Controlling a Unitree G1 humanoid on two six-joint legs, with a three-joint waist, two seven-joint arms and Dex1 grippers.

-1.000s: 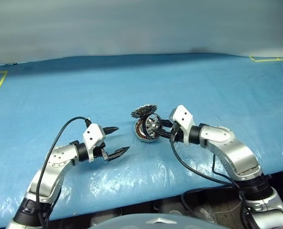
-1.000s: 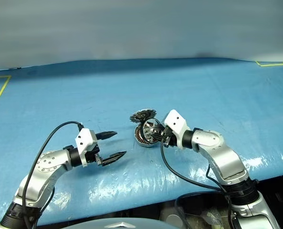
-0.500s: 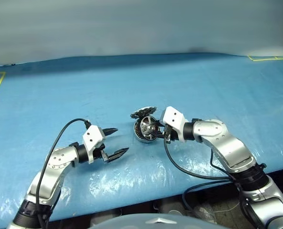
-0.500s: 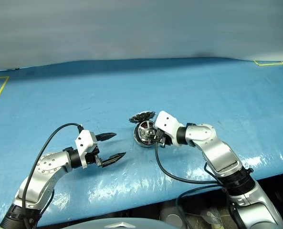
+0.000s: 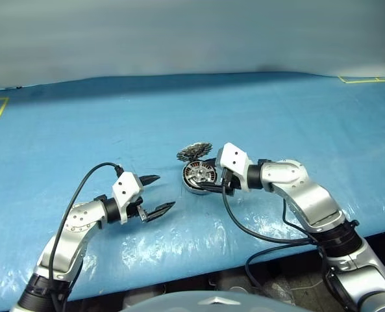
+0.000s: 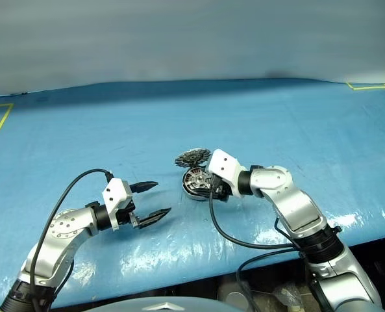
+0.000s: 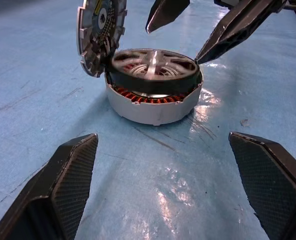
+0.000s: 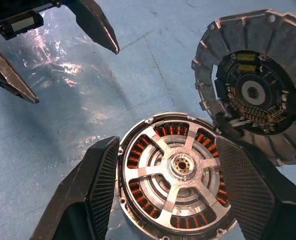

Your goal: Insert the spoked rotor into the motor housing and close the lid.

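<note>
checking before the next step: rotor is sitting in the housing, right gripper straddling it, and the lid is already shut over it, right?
Not quite: the lid is still open, standing up on its hinge beside the housing, as the left wrist view shows. The rest holds: the rotor sits in the housing and the right gripper straddles it.

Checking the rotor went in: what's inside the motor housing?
The spoked rotor sits in the motor housing; copper windings show between its spokes. The floor beneath is hidden.
</note>
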